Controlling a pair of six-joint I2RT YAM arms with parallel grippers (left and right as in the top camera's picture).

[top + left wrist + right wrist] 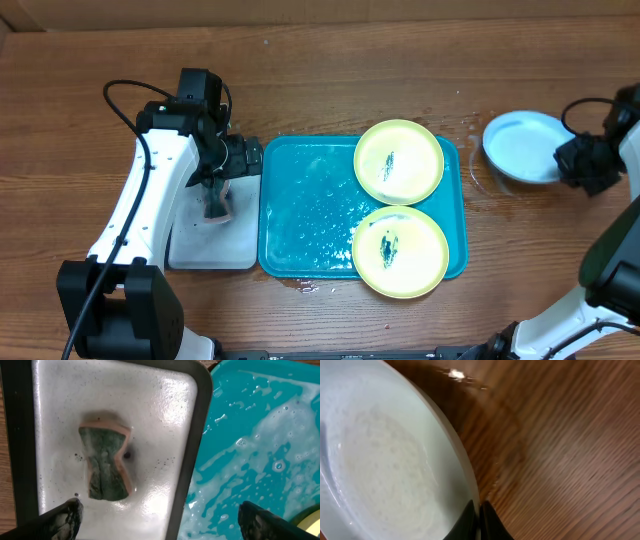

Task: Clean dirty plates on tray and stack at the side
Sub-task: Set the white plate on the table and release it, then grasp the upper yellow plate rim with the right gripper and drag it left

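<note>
Two yellow-green-rimmed plates with dark teal smears lie on the right side of the teal tray (300, 215): one at the back (399, 161), one at the front (400, 252). A light blue-rimmed plate (522, 146) with a clean pale centre is held above the wooden table right of the tray. My right gripper (580, 160) is shut on that plate's rim (465, 467). My left gripper (160, 520) is open and empty above the small white tray (165, 405), near a green and pink sponge (105, 462) lying in it.
The small black-rimmed white tray (210, 245) stands left of the teal tray, its dark rim (192, 445) beside the teal tray's soapy surface (260, 435). Water drops lie on the wood around the teal tray's right and front edges.
</note>
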